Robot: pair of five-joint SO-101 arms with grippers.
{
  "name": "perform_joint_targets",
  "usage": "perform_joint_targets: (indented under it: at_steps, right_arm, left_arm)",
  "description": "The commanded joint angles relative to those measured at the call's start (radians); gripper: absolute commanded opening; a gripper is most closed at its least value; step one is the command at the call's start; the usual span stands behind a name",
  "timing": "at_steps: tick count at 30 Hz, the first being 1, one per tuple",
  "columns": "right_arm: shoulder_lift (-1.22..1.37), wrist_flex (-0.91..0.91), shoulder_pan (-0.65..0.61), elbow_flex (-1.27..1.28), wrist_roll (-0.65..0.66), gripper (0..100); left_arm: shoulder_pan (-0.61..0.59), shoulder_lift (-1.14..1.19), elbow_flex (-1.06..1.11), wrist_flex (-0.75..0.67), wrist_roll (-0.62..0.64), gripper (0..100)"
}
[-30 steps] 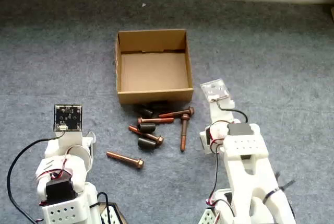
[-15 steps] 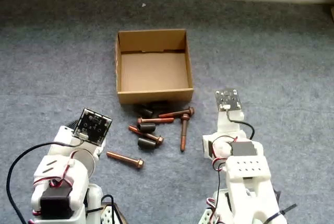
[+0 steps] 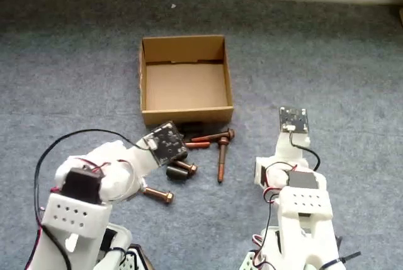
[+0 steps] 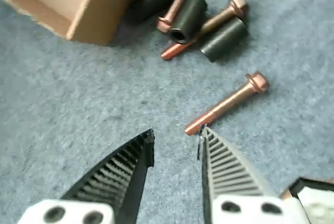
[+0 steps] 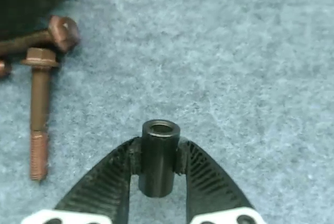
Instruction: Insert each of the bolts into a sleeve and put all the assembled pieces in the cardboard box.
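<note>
L claw open, tips at threaded end of loose bolt; may nudge it away. R claw clamps sleeve; misaligned insert could push it out.

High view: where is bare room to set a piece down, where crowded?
Bare carpet lies left and right of the cardboard box, and the box floor is bare. Crowded: bolts and sleeves heaped at its front wall, by the left gripper.
</note>
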Motion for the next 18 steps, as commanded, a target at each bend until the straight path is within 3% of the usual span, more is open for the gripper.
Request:
perform_joint_targets:
  at_steps: [1, 4, 12, 18]
  right_arm:
    - [-0.024, -0.018, 0.041, -0.012, -0.014, 0.5]
    - [-0.024, -0.018, 0.041, -0.010, -0.014, 0.5]
    - [-0.024, -0.018, 0.041, -0.007, -0.012, 0.5]
    - [-0.024, -0.018, 0.041, -0.007, -0.009, 0.5]
  left_arm:
    - [0.105, 0.206, -0.045, 0.008, -0.095, 20]
    - [0.131, 0.321, -0.045, -0.015, -0.126, 24]
    - [0.199, 0.559, -0.038, -0.193, -0.132, 24]
    - [0.234, 0.657, 0.064, -0.390, -0.132, 24]
